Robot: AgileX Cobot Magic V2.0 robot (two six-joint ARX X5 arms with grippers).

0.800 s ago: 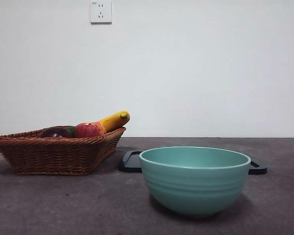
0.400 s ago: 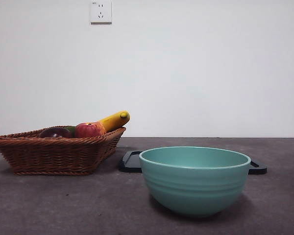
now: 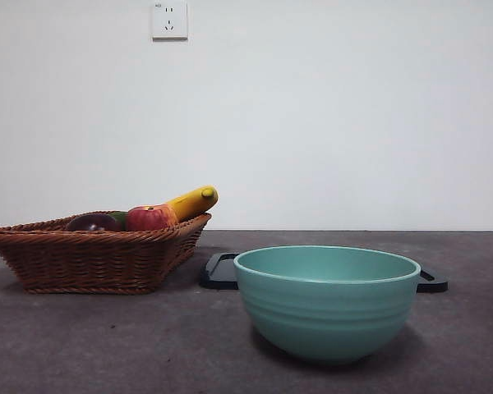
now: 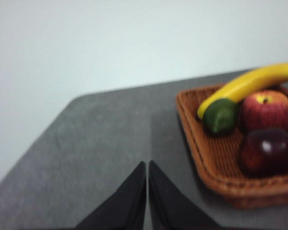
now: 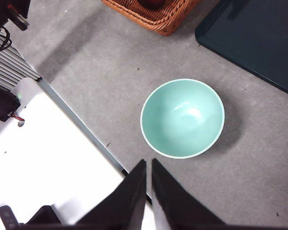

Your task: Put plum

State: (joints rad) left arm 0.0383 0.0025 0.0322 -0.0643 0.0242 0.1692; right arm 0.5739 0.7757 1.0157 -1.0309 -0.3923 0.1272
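The plum [image 3: 93,222] is dark maroon and glossy and lies in the wicker basket [image 3: 82,258] at the left; it also shows in the left wrist view [image 4: 266,152]. An empty teal bowl [image 3: 326,300] stands in front at the right and shows from above in the right wrist view [image 5: 182,118]. My left gripper [image 4: 147,167] is shut and empty, over bare table beside the basket [image 4: 216,167]. My right gripper [image 5: 148,165] is shut and empty, high above the table's edge near the bowl. Neither arm shows in the front view.
The basket also holds a red-and-yellow apple [image 3: 150,217], a banana [image 3: 193,201] and a green fruit [image 4: 221,116]. A dark flat tray [image 3: 222,271] lies behind the bowl, also in the right wrist view [image 5: 259,38]. A white base [image 5: 43,153] borders the table.
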